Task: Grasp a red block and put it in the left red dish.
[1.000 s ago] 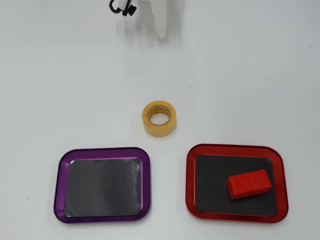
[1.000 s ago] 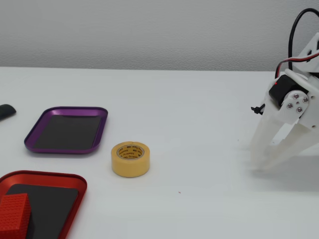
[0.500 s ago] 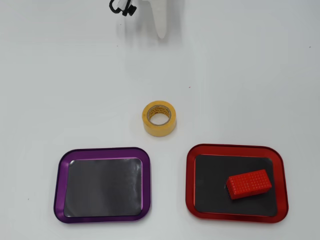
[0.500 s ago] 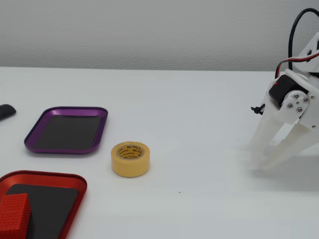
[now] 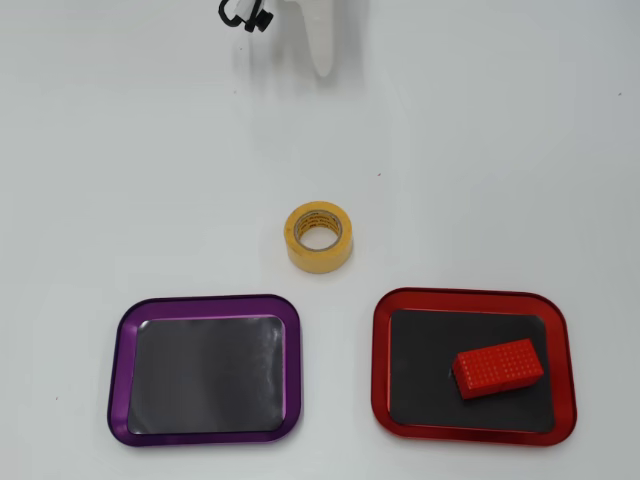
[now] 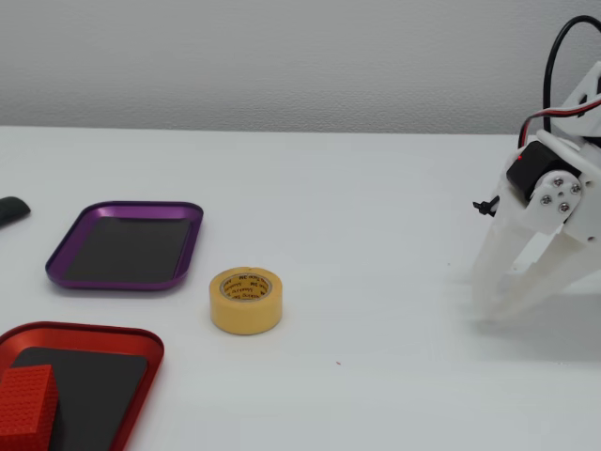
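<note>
The red block (image 5: 497,368) lies inside the red dish (image 5: 380,360), on its black base toward the right side in the overhead view. In the fixed view the block (image 6: 23,409) and the red dish (image 6: 84,331) are at the bottom left corner. My gripper (image 5: 322,65) is at the top edge of the overhead view, far from the dish. In the fixed view the gripper (image 6: 493,299) is at the far right, pointing down at the table, with its white fingertips together and nothing in it.
A purple-rimmed tray (image 5: 118,370) with a dark base sits beside the red dish; it also shows in the fixed view (image 6: 122,207). A yellow tape roll (image 5: 300,250) stands between the trays and the arm, and shows in the fixed view (image 6: 246,310). A dark object (image 6: 11,210) is at the left edge.
</note>
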Available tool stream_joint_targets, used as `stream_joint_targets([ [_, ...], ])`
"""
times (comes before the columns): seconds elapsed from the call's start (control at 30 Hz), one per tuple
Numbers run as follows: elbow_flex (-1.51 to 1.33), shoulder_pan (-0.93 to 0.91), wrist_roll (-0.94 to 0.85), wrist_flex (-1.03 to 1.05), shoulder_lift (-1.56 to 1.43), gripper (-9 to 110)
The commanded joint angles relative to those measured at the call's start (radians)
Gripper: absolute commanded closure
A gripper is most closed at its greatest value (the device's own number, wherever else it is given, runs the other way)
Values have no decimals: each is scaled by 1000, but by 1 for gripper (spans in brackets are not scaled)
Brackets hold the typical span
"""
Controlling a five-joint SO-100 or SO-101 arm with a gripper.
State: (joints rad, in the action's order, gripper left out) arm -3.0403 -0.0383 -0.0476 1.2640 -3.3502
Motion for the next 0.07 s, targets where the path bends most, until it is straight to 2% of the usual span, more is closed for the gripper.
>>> stream_joint_targets([
  [0.0, 2, -3, -6, 3, -67, 102],
  [0.03, 2, -3, -6, 3, -67, 102],
])
